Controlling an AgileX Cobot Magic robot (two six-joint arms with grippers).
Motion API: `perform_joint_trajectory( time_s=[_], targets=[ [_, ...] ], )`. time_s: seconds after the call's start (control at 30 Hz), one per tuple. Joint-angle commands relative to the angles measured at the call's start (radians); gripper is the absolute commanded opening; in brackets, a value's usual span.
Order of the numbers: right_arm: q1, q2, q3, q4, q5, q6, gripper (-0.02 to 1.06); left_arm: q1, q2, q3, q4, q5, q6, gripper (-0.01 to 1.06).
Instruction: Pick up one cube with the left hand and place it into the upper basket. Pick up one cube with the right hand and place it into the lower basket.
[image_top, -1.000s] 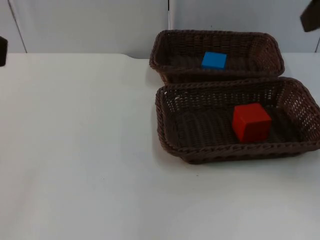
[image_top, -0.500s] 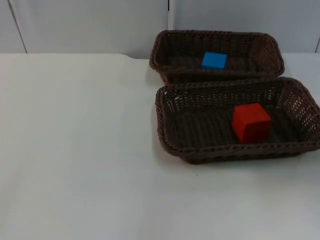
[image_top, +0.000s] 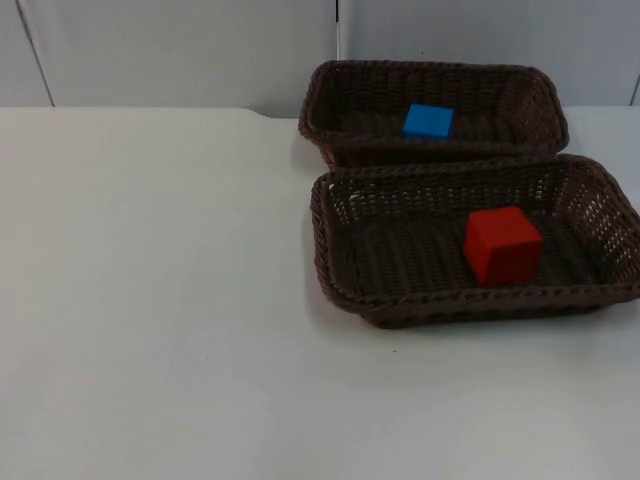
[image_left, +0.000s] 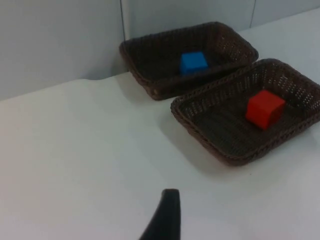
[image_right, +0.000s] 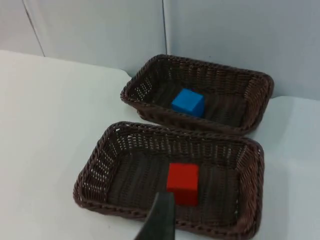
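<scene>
Two cubes are already lying in place: blue cube (image_top: 428, 121) in the far upper basket (image_top: 325, 95), red cube (image_top: 502, 245) in the near lower basket (image_top: 322, 235). Both grippers are waiting well back from the baskets; finger state cannot be told.

Soft, even light falls from overhead, bright on the white table (image_top: 160, 300) with no hard glare. The lower basket (image_top: 340, 290) casts a faint shadow along its near rim (its weave interior stays dark). The red cube (image_top: 502, 245) and blue cube (image_top: 428, 121) read saturated; the left wrist fingertip (image_left: 165, 217) looks soft-edged.
</scene>
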Motion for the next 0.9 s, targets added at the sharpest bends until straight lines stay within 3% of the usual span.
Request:
perform_joint_trajectory(
  time_s=[0.0, 0.4, 0.57, 0.87],
  targets=[
    [0.002, -0.042, 0.002, -0.005, 0.037, -0.007, 0.78, 0.002, -0.029, 0.012, -0.006, 0.016, 0.001, 0.79],
    [0.002, -0.260, 0.002, -0.002, 0.221, -0.062, 0.78, 0.002, -0.192, 0.032, 0.010, 0.081, -0.026, 0.79],
    [0.002, -0.363, 0.002, -0.002, 0.281, -0.092, 0.78, 0.002, -0.233, 0.032, 0.105, 0.178, -0.092, 0.79],
    [0.002, -0.512, 0.002, -0.001, 0.375, -0.103, 0.78, 0.002, -0.298, 0.032, 0.167, 0.206, -0.150, 0.79]
  ],
)
